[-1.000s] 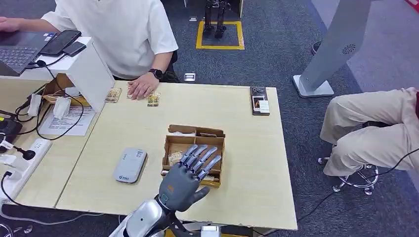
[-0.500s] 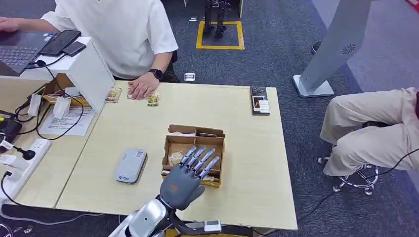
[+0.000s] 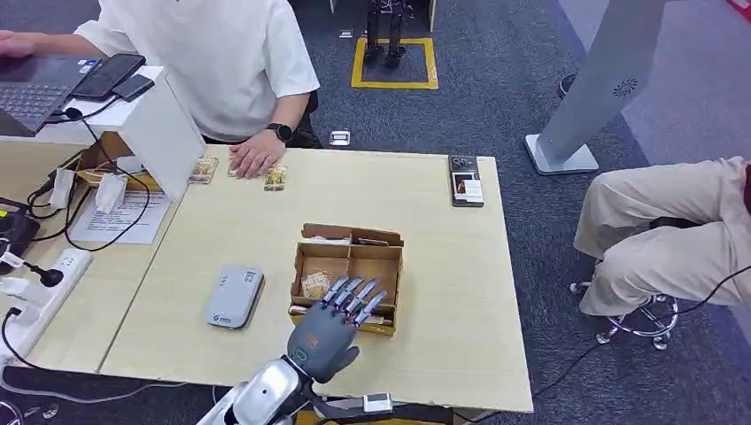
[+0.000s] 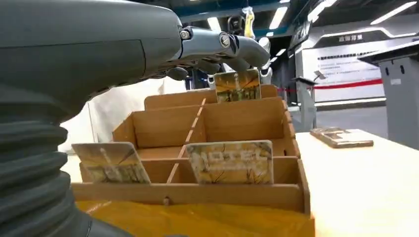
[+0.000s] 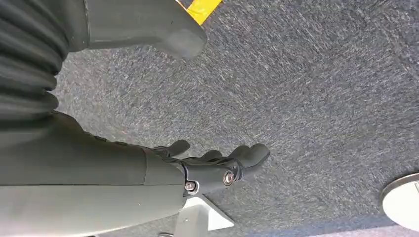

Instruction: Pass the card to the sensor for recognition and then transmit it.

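A brown cardboard box (image 3: 388,266) with dividers stands mid-table and holds several cards. One card (image 3: 314,283) lies in its near left compartment. My left hand (image 3: 329,326) hovers over the box's near edge, fingers apart and bent down toward the front compartments, holding nothing. In the left wrist view its fingers (image 4: 222,44) reach over the box (image 4: 148,128); a card printed HOTEL (image 4: 231,162) and another card (image 4: 111,162) lean in the front slots, and a third card (image 4: 237,85) stands further back. The grey card reader (image 3: 233,297) lies left of the box. My right hand (image 5: 212,168) hangs empty over carpet.
A person in white sits at the far side, one hand (image 3: 255,158) on the table between two loose cards (image 3: 204,170) (image 3: 275,178). A phone (image 3: 465,180) lies at the far right. Cables, a power strip (image 3: 35,292) and a white stand (image 3: 164,133) crowd the left.
My left hand has drawn back toward the table's near edge, and its fingers have bent down over the box's front compartments. The person and cards have not moved.
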